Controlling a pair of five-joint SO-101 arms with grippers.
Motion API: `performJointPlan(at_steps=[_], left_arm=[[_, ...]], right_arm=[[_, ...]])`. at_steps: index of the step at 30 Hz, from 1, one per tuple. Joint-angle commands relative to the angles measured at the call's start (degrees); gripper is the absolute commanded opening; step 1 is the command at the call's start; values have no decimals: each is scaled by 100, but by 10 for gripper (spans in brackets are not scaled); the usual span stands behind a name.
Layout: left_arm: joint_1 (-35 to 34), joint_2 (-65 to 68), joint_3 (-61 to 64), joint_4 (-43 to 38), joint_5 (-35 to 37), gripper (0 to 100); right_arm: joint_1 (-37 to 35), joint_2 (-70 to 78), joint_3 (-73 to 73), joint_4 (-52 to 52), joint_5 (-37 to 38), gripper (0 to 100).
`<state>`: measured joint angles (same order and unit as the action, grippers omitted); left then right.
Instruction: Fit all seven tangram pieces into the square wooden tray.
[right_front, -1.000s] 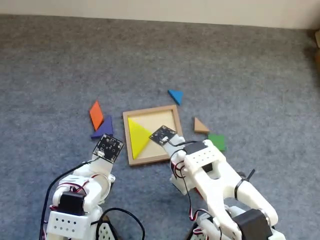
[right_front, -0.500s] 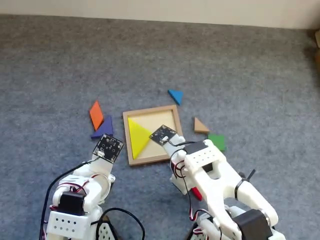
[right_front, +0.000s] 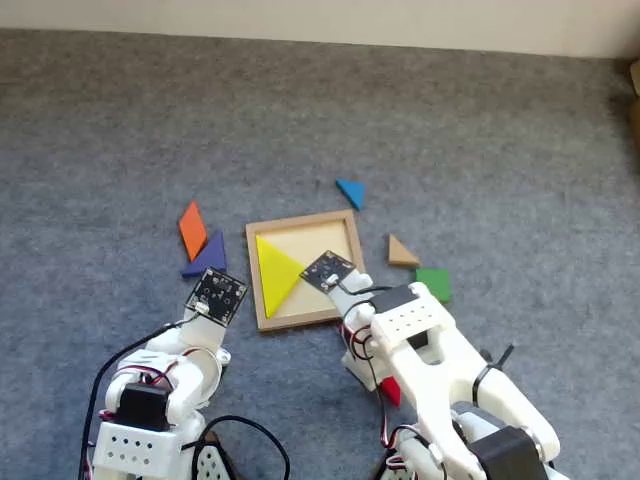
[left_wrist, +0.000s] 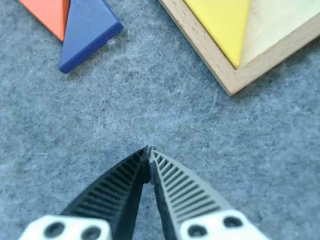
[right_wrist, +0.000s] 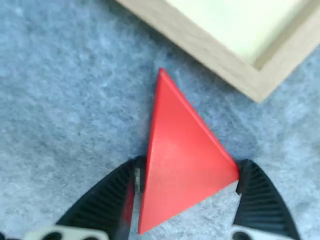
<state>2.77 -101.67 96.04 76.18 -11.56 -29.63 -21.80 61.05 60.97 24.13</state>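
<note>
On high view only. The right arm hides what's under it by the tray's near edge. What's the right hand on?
Observer: A red triangle, sitting between the right hand's fingers.
Operator: Gripped?
Observer: Looks so. A finger presses against each side of it, just outside a corner of the tray.
Operator: Left hand?
Observer: The left hand is shut with nothing in it, over the carpet.
</note>
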Motion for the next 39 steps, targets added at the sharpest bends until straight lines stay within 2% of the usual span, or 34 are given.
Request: performJointPlan(at_steps=[1, 9, 17, 25, 29, 33, 39], left_arm=[[-48, -233, 110, 18, 44, 7], [-48, -233, 110, 18, 44, 7], [-48, -233, 110, 18, 44, 7], [-48, -233, 110, 18, 44, 7], [-48, -233, 110, 18, 44, 7], [-48, -233, 110, 18, 44, 7], [-48, -233, 110, 18, 44, 7]], right_arm=[[-92, -101, -154, 338, 88, 217], [-101, -101, -646, 875, 88, 217], [-101, -101, -1745, 1604, 88, 217], [-92, -40, -1895, 1560, -44, 223], [-48, -48, -1596, 1534, -607, 312], [-57, -40, -1200, 998, -976, 351], [-57, -31, -620, 391, -985, 351]])
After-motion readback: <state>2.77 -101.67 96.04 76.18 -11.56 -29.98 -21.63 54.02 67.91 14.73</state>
